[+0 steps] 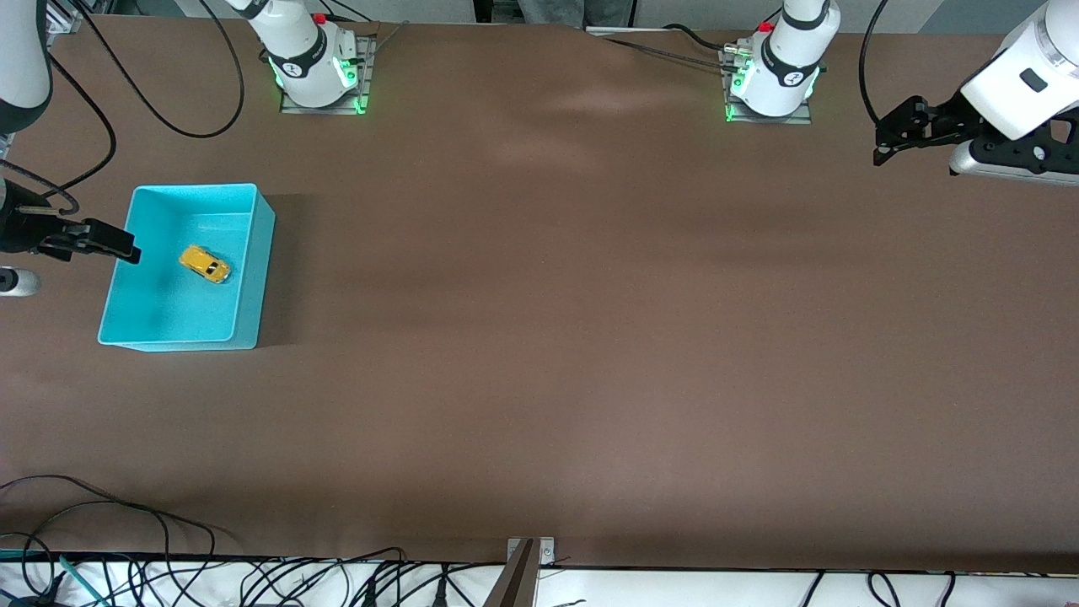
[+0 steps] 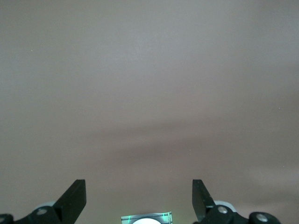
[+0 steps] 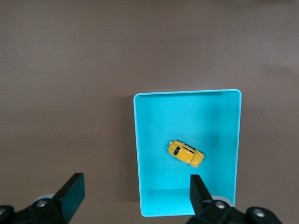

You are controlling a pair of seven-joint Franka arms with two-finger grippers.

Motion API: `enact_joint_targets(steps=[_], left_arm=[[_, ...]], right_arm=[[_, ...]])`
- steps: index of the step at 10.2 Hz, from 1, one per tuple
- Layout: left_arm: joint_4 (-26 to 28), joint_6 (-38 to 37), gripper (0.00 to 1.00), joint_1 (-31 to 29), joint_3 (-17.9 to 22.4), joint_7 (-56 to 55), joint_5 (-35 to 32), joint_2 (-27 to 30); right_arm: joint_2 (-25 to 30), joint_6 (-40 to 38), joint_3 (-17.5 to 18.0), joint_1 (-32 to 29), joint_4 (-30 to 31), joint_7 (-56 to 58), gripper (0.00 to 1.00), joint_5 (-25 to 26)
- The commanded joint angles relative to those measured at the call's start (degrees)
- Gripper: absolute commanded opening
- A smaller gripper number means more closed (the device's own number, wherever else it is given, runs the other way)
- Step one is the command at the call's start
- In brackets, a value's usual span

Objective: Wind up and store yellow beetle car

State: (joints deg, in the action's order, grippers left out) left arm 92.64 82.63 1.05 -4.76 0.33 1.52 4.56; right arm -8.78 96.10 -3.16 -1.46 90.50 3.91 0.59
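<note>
Car (image 1: 205,264) sits inside the blue bin (image 1: 253,278), on its wheels, near the middle of the floor. Right claw (image 1: 131,250) hangs over the bin's edge at the right arm's end of the table, spread wide and holding nothing. Left claw (image 1: 879,143) waits up over the bare table (image 1: 590,337) at the left arm's end, spread wide too.
</note>
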Motion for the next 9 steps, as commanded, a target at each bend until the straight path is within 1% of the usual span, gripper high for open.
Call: enact_joint_targets(steps=[1,2,5,9], left_arm=[[-2.37,-1.51,1.00,-0.35,-0.17,-0.76,0.86,-1.04],[-2.37,-1.51,1.00,-0.35,-0.17,-0.76,0.86,-1.04],[-2.37,-1.51,1.00,-0.35,-0.17,-0.76,0.86,-1.04],[-2.37,-1.51,1.00,-0.44,-0.17,-0.76,0.86,-1.04]], right_arm=[[3.40,-3.62,0.17,0.76,-0.41,-1.27,1.00,1.78],[4.90,-5.64,0.35,0.76,-0.24,-1.97,1.00,2.65],[6.93,-5.84,0.35,1.63,0.73,-2.24,1.00,2.93],[6.23,-5.32,0.52,1.38,0.21,-2.15,1.00,3.98]])
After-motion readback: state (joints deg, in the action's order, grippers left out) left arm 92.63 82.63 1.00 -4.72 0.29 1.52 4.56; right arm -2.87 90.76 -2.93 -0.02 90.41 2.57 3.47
